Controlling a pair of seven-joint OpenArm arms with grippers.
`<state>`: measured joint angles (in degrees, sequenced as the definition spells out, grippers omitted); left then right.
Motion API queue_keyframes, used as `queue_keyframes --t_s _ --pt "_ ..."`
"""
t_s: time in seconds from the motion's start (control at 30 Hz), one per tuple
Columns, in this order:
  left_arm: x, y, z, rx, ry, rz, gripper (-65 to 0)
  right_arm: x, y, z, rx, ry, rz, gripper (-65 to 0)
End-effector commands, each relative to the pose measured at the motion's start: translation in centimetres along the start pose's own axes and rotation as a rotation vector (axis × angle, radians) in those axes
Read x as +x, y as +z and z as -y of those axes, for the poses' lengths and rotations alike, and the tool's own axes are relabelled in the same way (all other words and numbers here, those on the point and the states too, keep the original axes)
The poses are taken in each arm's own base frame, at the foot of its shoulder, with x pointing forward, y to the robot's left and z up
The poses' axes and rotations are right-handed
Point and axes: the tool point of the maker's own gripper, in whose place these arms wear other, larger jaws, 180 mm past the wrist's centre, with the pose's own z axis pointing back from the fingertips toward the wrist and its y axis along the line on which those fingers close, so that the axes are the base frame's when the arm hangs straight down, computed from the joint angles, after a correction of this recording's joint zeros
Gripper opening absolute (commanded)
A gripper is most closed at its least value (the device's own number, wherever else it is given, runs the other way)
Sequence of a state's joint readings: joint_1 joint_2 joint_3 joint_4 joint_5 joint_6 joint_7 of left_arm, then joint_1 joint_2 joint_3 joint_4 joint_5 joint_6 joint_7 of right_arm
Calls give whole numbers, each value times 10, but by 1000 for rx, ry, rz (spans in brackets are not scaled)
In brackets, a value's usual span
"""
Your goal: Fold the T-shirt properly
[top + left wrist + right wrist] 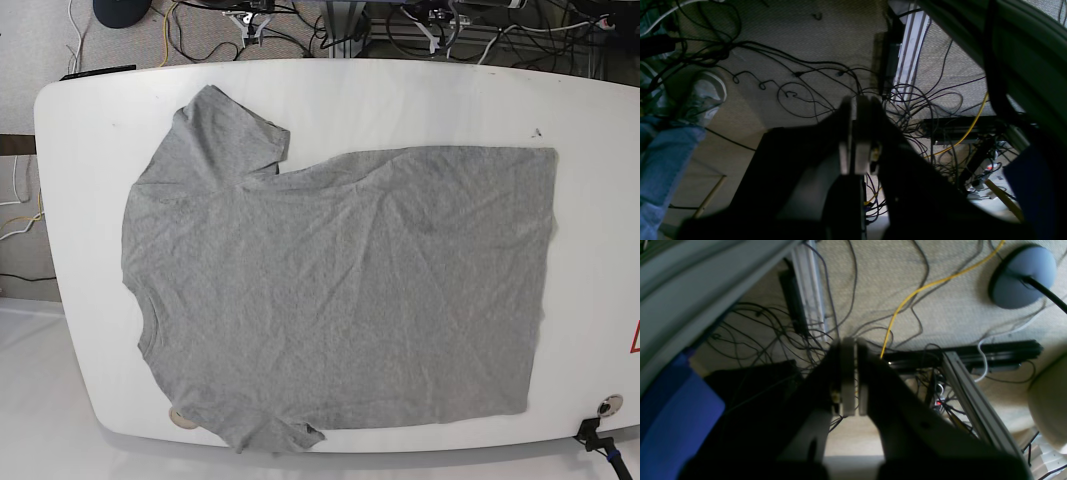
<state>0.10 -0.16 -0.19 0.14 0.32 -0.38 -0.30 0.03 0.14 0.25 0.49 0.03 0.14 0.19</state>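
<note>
The heather-grey T-shirt (340,290) lies spread flat on the white table (420,100), collar toward the left, hem toward the right, one sleeve at the upper left and the other at the bottom edge. It is slightly wrinkled. Both grippers show at the top edge of the base view. The left gripper (857,100) hangs off the table over the floor, its fingers pressed together with nothing between them. The right gripper (849,341) is likewise shut and empty, pointing down at floor cables.
Tangled black cables (800,76) and a yellow cable (917,290) cover the carpet under both grippers. A person's shoe (705,96) and jeans leg show at left. Aluminium frame rails (977,396) and a round grey lamp base (1023,276) stand nearby.
</note>
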Motion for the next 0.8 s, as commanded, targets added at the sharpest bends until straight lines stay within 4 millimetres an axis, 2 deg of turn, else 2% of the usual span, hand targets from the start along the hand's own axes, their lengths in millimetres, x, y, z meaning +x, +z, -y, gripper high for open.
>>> queue_keyframes --t_s 0.0,0.4,0.77 --pt "5 0 -2 4 -3 20 -650 5 0 -2 -3 2 16 -646" --pt "6 0 -11 24 -7 20 -650 -4 0 8 -35 0 -9 -645" --pt "-1 0 -9 16 -5 11 -650 -6 0 8 -33 2 -19 -643"
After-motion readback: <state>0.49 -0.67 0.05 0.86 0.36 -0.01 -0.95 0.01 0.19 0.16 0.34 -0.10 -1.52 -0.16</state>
